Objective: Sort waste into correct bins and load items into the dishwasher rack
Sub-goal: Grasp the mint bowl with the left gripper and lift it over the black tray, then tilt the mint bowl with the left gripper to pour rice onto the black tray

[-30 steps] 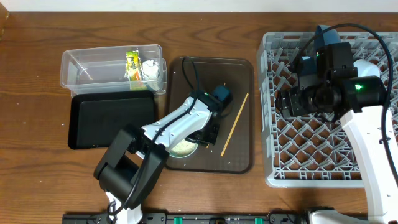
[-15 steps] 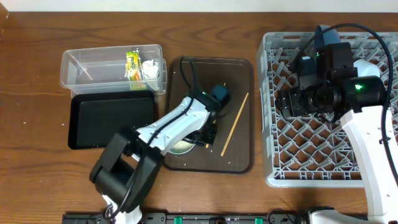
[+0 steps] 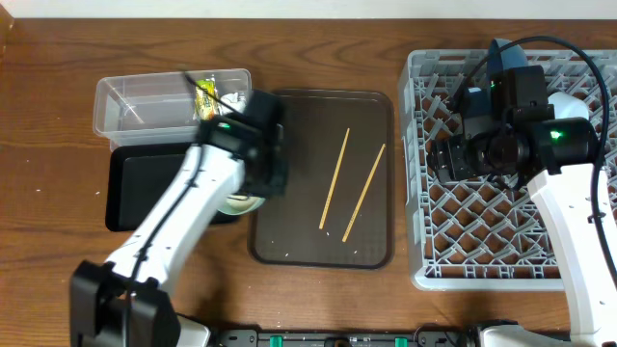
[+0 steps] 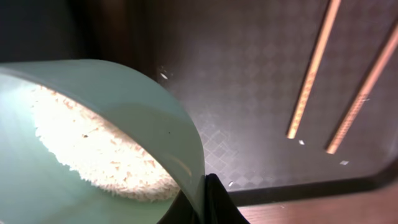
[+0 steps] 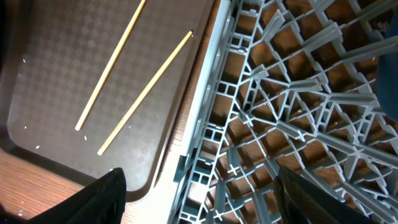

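Observation:
My left gripper (image 3: 256,183) is shut on the rim of the pale-green bowl (image 3: 237,203), which holds white rice (image 4: 93,149). The bowl is held over the seam between the black tray (image 3: 159,183) and the dark-brown serving tray (image 3: 323,231). The left wrist view shows the bowl rim (image 4: 155,112) pinched by my fingers (image 4: 208,202). Two chopsticks (image 3: 335,178) (image 3: 364,193) lie on the serving tray. The clear tub (image 3: 135,106) holds the wrapper (image 3: 204,96) and the tissue (image 3: 232,102). My right gripper (image 5: 205,199) is open and empty above the rack (image 3: 511,241). A blue dish and a white one show partly in the rack.
The serving tray (image 5: 50,93) lies between the bins and the rack (image 5: 280,124), with a few loose rice grains on it. Both chopsticks show in the right wrist view (image 5: 112,62). The right arm's body covers part of the rack's far side.
My left gripper has lifted the pale-green bowl off the serving tray and carried it left toward the black tray, uncovering the second chopstick. The right arm has not moved.

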Controlling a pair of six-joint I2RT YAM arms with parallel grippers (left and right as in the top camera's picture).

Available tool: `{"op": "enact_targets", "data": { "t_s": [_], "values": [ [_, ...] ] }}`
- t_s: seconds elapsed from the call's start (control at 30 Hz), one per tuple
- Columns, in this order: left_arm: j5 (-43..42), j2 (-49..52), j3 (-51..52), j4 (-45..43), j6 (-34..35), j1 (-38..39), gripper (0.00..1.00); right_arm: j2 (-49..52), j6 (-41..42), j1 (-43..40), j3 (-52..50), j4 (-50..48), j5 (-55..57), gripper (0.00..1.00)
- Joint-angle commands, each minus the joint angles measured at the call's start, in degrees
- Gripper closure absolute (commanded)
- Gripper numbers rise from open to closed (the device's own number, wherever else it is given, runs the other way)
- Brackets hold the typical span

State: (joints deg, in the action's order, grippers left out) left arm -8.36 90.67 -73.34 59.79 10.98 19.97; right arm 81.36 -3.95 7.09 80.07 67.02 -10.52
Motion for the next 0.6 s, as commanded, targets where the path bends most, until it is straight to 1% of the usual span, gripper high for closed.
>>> {"op": "enact_targets", "data": {
  "t_s": [0.0, 0.13, 0.27, 0.33, 0.43, 0.57],
  "values": [
    [-11.41, -0.87, -1.68, 0.24, -6.78, -6.91, 0.94, 0.46, 0.44, -0.26, -0.33, 0.09, -0.22, 0.25],
    [-19.93, -0.79, -1.03, -0.07, -10.8, -16.5, 0.94, 0.46, 0.44, -0.26, -0.33, 0.13, -0.22, 0.25],
    [-32.13, -0.76, 0.11, -0.11, -16.24, -25.75, 0.94, 0.46, 0.44, -0.26, -0.33, 0.15, -0.2, 0.25],
    [-40.44, -0.76, 1.2, -0.11, -19.89, -30.88, 0.94, 0.46, 0.46, -0.26, -0.33, 0.15, -0.22, 0.25],
    [-49.99, -0.74, 2.97, -0.13, -24.33, -36.81, 0.94, 0.46, 0.46, -0.26, -0.33, 0.15, -0.22, 0.25],
    [-56.46, -0.74, 5.95, -1.44, -25.99, -43.41, 0.94, 0.46, 0.46, -0.26, -0.33, 0.13, -0.22, 0.26]
  ]
}}
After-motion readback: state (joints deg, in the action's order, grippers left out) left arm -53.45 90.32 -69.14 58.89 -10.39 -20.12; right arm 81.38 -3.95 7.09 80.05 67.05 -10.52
